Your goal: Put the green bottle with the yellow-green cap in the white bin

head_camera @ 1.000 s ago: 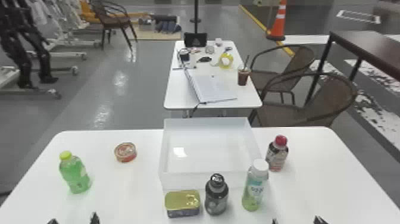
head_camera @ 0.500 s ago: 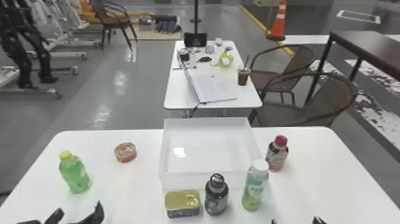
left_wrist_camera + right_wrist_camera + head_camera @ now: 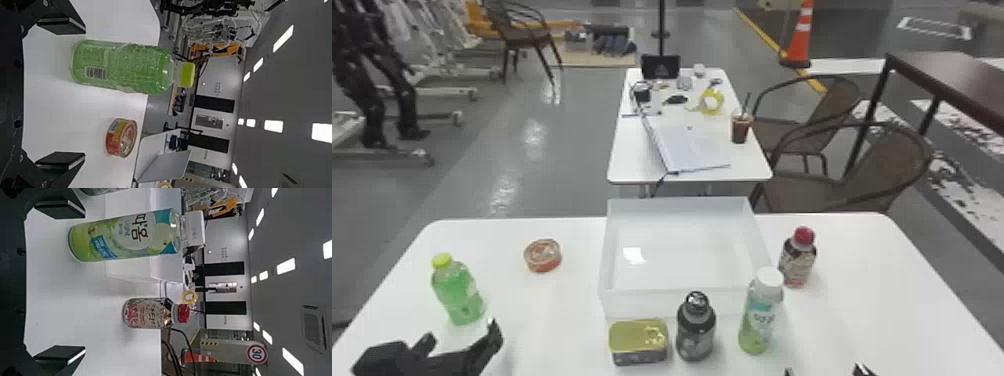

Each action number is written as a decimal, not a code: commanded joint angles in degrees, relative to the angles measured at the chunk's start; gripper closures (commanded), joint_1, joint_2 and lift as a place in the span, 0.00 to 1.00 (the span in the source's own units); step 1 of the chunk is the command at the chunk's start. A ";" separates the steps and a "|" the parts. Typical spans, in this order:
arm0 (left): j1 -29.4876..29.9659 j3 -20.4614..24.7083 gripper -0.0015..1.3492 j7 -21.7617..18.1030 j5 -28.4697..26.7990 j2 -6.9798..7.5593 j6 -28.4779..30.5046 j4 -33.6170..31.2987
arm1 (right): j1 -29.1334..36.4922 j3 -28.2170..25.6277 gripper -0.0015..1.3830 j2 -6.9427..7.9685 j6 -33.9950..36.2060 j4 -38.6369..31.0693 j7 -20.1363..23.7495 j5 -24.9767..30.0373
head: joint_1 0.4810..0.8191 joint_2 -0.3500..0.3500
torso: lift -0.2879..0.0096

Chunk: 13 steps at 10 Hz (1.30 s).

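At the left of the head view, the green bottle with the yellow-green cap (image 3: 457,292) stands upright on the table. Just in front of it is my left gripper (image 3: 459,335), its fingers apart and empty. The left wrist view has the green bottle (image 3: 121,66) beyond the spread fingers of my left gripper (image 3: 60,94), untouched. The white bin (image 3: 627,304) sits mid-table with nothing in it. My right gripper (image 3: 824,372) is parked at the bottom edge; in the right wrist view this right gripper (image 3: 60,284) is open and holds nothing.
A red round tin (image 3: 543,256) lies between the green bottle and the bin. Along the bin's front are a gold-lidded tin (image 3: 638,341), a dark bottle (image 3: 695,327) and a white-capped bottle (image 3: 761,312). A red-capped bottle (image 3: 798,260) stands right of the bin.
My left gripper has come up from the bottom edge, forward toward the green bottle. The right gripper has barely shifted, and the objects on the table have stayed put.
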 commanded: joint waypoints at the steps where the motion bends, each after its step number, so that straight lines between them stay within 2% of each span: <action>1: -3.45 0.30 0.13 -0.01 -0.41 -0.15 -0.20 2.89 | -0.22 0.01 0.06 0.20 0.20 0.26 0.33 0.15 | 0.20 0.50 | 0.63; 5: -10.04 1.27 0.12 1.31 -2.16 2.11 -0.37 9.13 | -1.02 -0.08 0.06 0.72 0.37 0.96 1.73 0.41 | 0.20 0.50 | 0.63; 8: -13.64 2.06 0.13 1.66 -2.34 4.48 0.24 13.96 | -1.28 -0.08 0.06 0.81 0.46 1.23 2.17 0.41 | 0.20 0.50 | 0.63; 9: -14.08 2.15 0.16 1.66 -2.34 5.10 1.03 14.40 | -1.28 -0.08 0.06 0.90 0.46 1.23 2.17 0.41 | 0.20 0.50 | 0.63; 11: -14.17 1.53 0.63 1.66 -2.08 6.15 3.67 14.49 | -1.37 -0.08 0.06 1.16 0.46 1.49 2.26 0.15 | 0.20 0.50 | 0.63; 13: -14.35 2.06 0.61 1.66 -2.43 5.27 3.14 14.49 | -1.46 -0.08 0.06 1.07 0.46 1.58 2.44 0.15 | 0.20 0.50 | 0.63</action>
